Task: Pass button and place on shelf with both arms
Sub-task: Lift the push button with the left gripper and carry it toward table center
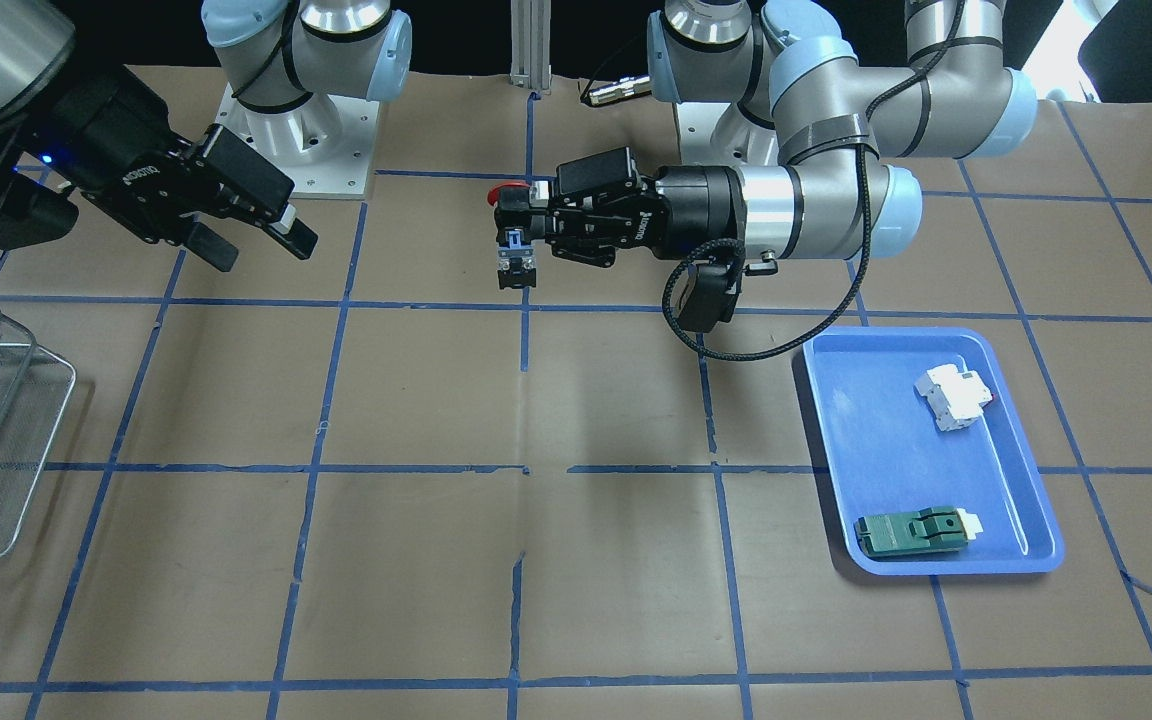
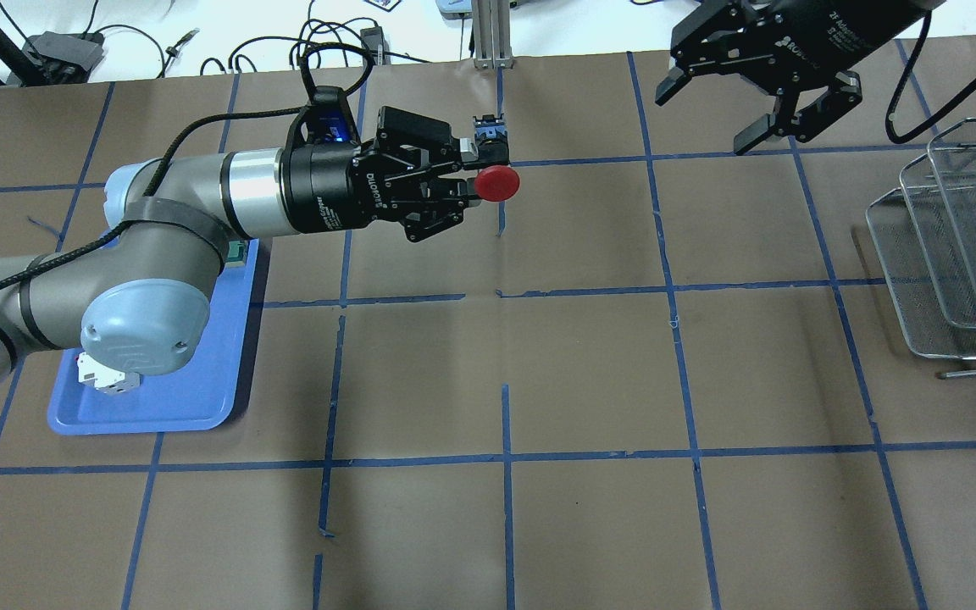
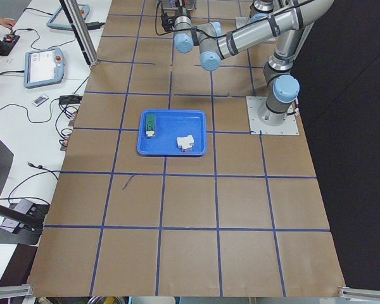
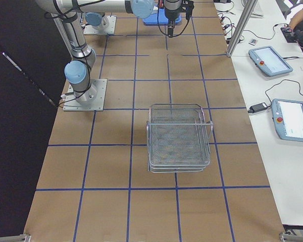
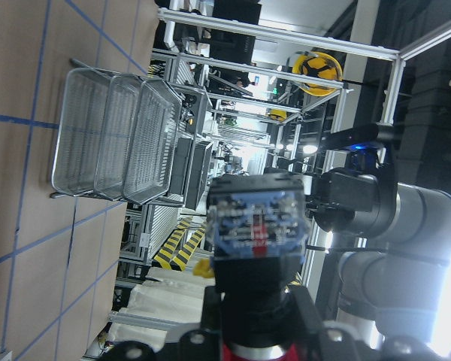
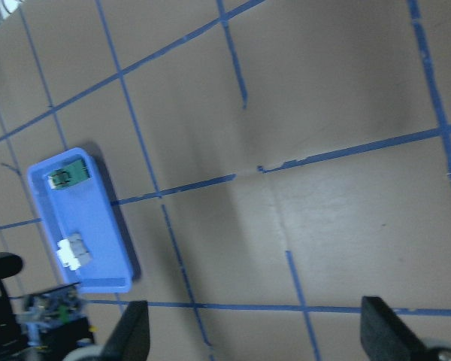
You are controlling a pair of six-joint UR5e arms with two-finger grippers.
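My left gripper (image 2: 483, 169) is shut on the button (image 2: 497, 183) and holds it in the air over the table's middle, toward the far side. The red cap faces the robot and the bluish contact block (image 1: 514, 256) faces away. The block shows near the middle of the left wrist view (image 5: 257, 226). My right gripper (image 2: 708, 119) is open and empty, in the air to the button's right, well apart from it. It also shows in the front-facing view (image 1: 256, 240). The wire-mesh shelf (image 2: 954, 246) stands at the table's right end, also seen in the right exterior view (image 4: 179, 136).
A blue tray (image 1: 876, 420) lies on the left side under the left arm, holding a white breaker block (image 1: 954, 397) and a flat green part (image 1: 916, 532). Blue tape lines grid the brown table. An aluminium post (image 2: 492, 34) stands at the far edge.
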